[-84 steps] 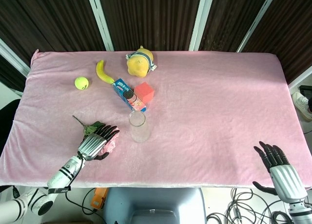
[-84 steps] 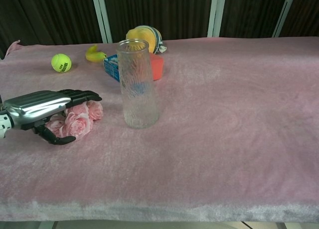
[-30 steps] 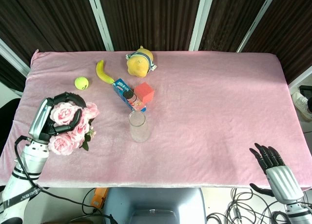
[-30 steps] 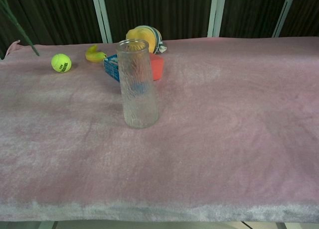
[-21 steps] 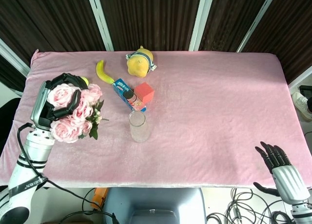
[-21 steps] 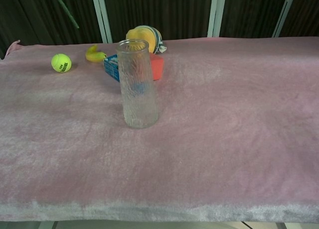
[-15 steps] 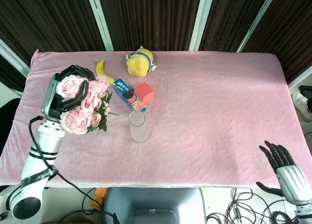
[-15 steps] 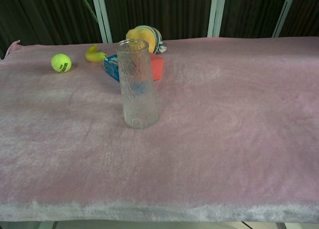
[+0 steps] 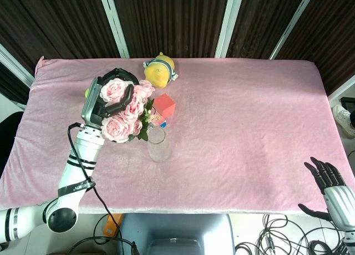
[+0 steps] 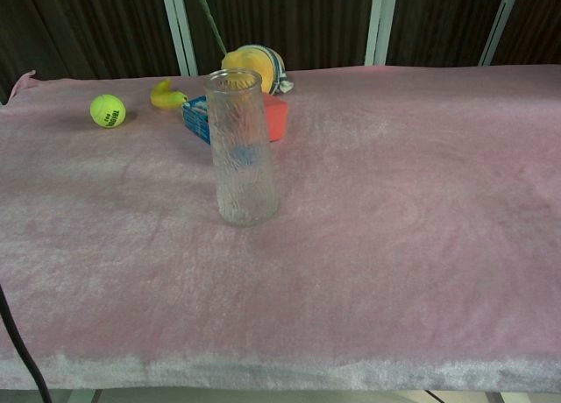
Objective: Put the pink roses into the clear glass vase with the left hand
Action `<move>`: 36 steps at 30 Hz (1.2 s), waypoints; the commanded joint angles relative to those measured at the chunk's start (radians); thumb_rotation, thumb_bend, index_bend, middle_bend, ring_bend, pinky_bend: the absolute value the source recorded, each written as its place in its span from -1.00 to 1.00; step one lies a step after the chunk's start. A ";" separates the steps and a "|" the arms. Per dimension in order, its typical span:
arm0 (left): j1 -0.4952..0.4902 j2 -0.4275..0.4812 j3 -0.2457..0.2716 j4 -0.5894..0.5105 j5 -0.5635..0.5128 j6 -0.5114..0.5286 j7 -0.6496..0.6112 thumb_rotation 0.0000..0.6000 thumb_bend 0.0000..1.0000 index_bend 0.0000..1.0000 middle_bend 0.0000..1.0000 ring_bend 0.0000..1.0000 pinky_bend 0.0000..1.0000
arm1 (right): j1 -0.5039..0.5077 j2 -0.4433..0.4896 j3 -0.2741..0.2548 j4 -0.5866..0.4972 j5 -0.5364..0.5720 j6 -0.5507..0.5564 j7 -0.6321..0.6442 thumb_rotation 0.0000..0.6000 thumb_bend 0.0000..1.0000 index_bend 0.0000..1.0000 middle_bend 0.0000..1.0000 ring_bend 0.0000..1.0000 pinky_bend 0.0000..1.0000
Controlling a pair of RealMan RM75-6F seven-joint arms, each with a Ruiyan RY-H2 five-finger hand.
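My left hand (image 9: 105, 102) grips the bunch of pink roses (image 9: 123, 112) and holds it up in the air, just left of the clear glass vase (image 9: 158, 143). In the chest view only the green stem (image 10: 210, 22) of the roses shows, slanting down above and just behind the vase (image 10: 243, 149); the left hand is out of that frame. The vase stands upright on the pink cloth with nothing in it. My right hand (image 9: 331, 185) is at the bottom right corner, off the table, with its fingers spread and nothing in them.
Behind the vase lie a blue box (image 10: 197, 118) and a red block (image 9: 165, 106). Further back are a yellow plush toy (image 9: 158, 70), a banana (image 10: 166, 95) and a tennis ball (image 10: 107, 110). A black cable (image 10: 19, 346) crosses the lower left of the chest view.
My left hand has lifted the roses off the cloth and carried them rightward to beside the vase. The right hand has drifted slightly right and up.
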 commanded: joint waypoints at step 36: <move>-0.043 -0.288 0.149 0.275 0.118 -0.060 0.228 1.00 0.01 -0.15 0.19 -0.04 -0.18 | -0.014 0.004 -0.009 0.008 -0.046 0.033 0.016 1.00 -0.56 -1.00 -1.00 -1.00 -1.00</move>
